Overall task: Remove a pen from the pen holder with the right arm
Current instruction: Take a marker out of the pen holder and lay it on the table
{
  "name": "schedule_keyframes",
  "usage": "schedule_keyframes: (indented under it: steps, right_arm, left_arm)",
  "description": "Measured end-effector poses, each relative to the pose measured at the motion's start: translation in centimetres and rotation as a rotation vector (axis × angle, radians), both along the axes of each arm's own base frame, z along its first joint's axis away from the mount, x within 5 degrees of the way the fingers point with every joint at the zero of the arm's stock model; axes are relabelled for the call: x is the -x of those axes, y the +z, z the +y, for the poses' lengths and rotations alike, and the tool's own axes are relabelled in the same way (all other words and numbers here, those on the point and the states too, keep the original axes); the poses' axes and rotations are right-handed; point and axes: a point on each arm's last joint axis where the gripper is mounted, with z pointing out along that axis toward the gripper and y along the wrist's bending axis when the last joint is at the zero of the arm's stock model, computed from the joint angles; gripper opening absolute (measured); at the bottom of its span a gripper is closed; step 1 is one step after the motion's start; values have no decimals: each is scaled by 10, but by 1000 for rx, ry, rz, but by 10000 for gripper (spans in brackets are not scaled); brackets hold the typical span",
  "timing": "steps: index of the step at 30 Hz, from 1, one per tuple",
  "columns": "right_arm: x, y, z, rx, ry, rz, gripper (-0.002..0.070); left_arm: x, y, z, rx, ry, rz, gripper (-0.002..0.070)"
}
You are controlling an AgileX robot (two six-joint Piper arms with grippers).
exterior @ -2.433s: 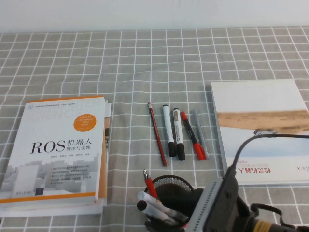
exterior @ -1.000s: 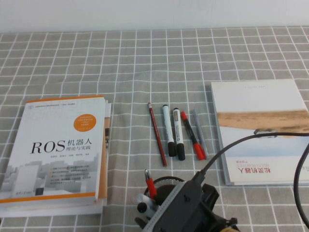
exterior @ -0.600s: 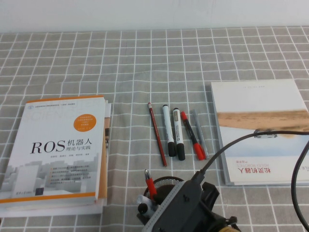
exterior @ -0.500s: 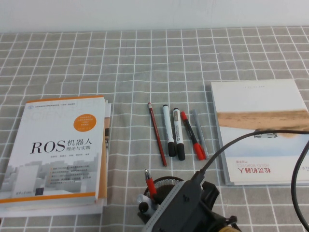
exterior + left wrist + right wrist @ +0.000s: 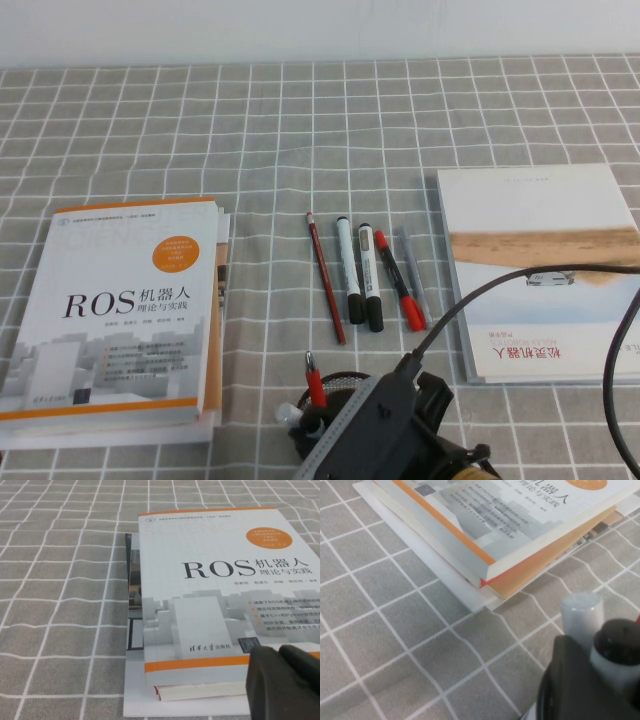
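The black mesh pen holder (image 5: 346, 377) stands at the table's near edge, mostly hidden under my right gripper (image 5: 335, 437). A red pen (image 5: 315, 381) sticks up from it, and a white marker's end (image 5: 287, 411) pokes out to the left. In the right wrist view one dark finger (image 5: 575, 680) presses against a white marker with a black cap (image 5: 619, 642); a grey-ended marker (image 5: 581, 612) stands just beyond it. The other finger is out of frame. My left gripper (image 5: 281, 655) hovers over the corner of the ROS book (image 5: 220, 605), fingers together and holding nothing.
A stack of books with the ROS title (image 5: 120, 310) lies at the left. A red pencil, two markers and two pens (image 5: 365, 275) lie in a row mid-table. A white book (image 5: 540, 270) lies at the right, with the arm's black cable (image 5: 470, 298) arching over it.
The right gripper's fingers have come together among the markers in the holder. The white marker's end shifted down and left, and the red pen now stands straighter.
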Motion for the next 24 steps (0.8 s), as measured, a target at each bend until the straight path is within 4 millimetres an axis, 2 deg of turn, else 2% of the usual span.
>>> schedule_keyframes:
  steps: [13,24]
  right_arm:
    - [1,1,1,6,29,-26,110]
    - [5,25,-6,-65,53,-57,94]
  left_arm:
    - [0,0,0,0,0,0,-3]
    - [0,0,0,0,0,0,-3]
